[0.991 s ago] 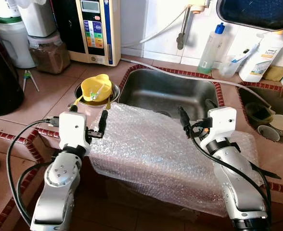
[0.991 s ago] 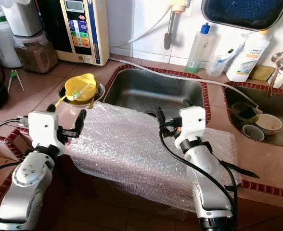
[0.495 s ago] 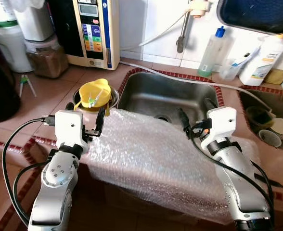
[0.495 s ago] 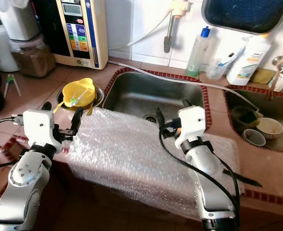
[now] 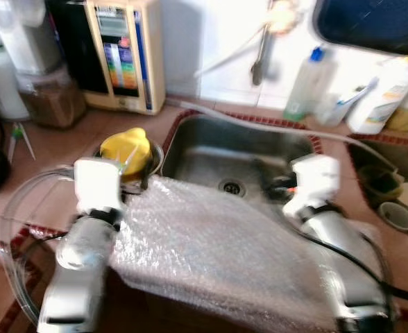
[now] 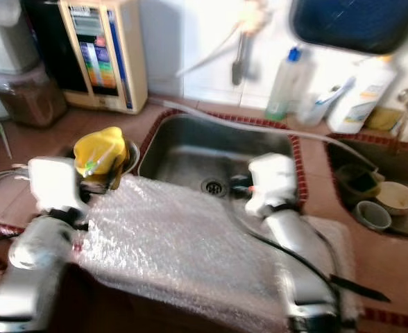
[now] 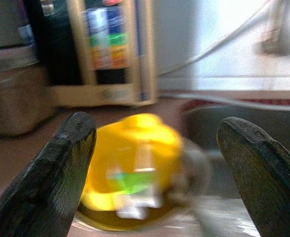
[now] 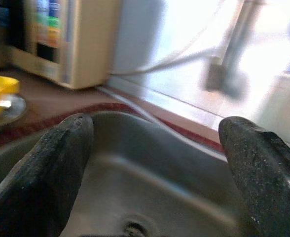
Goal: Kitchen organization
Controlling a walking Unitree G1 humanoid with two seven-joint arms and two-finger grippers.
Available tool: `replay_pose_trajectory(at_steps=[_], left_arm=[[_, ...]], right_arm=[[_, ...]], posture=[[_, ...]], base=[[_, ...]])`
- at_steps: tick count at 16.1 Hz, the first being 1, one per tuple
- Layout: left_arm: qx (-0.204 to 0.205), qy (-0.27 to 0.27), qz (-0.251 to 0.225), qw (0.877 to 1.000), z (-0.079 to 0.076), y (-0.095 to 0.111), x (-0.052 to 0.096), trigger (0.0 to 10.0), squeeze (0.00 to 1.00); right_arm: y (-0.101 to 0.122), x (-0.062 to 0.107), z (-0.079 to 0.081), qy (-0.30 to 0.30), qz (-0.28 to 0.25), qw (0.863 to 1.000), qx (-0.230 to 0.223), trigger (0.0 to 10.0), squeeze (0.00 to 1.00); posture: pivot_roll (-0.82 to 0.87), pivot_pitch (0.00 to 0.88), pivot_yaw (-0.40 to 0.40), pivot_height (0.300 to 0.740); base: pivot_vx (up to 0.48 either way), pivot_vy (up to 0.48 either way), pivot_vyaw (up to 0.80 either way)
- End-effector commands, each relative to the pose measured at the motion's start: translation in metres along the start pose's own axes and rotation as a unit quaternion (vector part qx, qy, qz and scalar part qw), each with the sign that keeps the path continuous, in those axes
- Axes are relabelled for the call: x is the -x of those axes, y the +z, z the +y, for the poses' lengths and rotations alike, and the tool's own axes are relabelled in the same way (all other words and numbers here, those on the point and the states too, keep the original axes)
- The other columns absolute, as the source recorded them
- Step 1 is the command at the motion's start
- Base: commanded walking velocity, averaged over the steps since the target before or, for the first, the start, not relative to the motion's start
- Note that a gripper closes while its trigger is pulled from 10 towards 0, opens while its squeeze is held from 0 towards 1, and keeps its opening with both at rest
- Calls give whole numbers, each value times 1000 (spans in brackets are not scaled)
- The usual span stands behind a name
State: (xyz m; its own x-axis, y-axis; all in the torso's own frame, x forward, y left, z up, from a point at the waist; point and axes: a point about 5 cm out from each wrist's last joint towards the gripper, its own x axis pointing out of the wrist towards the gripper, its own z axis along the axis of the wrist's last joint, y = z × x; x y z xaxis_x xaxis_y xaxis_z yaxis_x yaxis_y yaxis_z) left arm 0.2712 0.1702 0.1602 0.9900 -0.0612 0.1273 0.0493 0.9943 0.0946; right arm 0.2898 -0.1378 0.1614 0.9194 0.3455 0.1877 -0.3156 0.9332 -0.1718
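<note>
The head views are blurred. A sheet of bubble wrap [image 5: 211, 243] lies draped over the counter's front edge before a steel sink [image 5: 239, 149]. A yellow plastic cup [image 5: 124, 147] sits in a small metal bowl [image 5: 153, 154] left of the sink. My left gripper [image 5: 128, 173] is open just short of the yellow cup [image 7: 135, 148], which shows between its black fingers [image 7: 61, 168]. My right gripper [image 5: 280, 166] is open at the sink's near rim, with the sink basin [image 8: 135, 192] beyond its fingers [image 8: 263, 173]. Neither holds anything.
A water purifier [image 5: 124, 55] and a brown-filled jar [image 5: 48, 100] stand at the back left. Bottles [image 5: 308, 83] line the wall behind the sink, and a hose [image 5: 259, 125] runs along its far rim. A second basin with dishes [image 5: 391, 194] is at the right.
The whole picture has shifted and blurred, so the camera is moving. Both grippers have come a little closer to the sink and the yellow cup, and both have stayed open.
</note>
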Motion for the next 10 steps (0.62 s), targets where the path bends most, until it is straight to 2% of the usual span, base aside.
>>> replay_pose_trajectory(at_steps=[1, 5, 7, 9, 10], left_arm=[[12, -12, -8, 1000, -9, 4, -2, 10000, 0], [-30, -20, -27, 999, -14, 7, 2, 10000, 0], [-31, -20, 5, 999, -11, -8, 6, 10000, 0], [-23, -11, 20, 999, -8, -17, 5, 10000, 0], [-24, -11, 22, 999, -7, -19, 3, 10000, 0]], right_arm=[[2, 4, -11, -18, -1, 1000, 15, 10000, 0], [0, 5, -9, -11, 0, 1000, 18, 10000, 0], [-1, 4, 7, 54, 15, 998, -21, 10000, 0], [-1, 7, 16, 99, 14, 995, -26, 10000, 0], [-2, 8, 17, 103, 17, 994, -29, 10000, 0]], posture=[[15, 35, -40, 740], [21, 31, -42, 740], [18, 31, -42, 740], [19, 30, -46, 740], [17, 30, -47, 740]], base=[[0, 0, 0], [0, 0, 0], [0, 0, 0], [0, 0, 0], [0, 0, 0]])
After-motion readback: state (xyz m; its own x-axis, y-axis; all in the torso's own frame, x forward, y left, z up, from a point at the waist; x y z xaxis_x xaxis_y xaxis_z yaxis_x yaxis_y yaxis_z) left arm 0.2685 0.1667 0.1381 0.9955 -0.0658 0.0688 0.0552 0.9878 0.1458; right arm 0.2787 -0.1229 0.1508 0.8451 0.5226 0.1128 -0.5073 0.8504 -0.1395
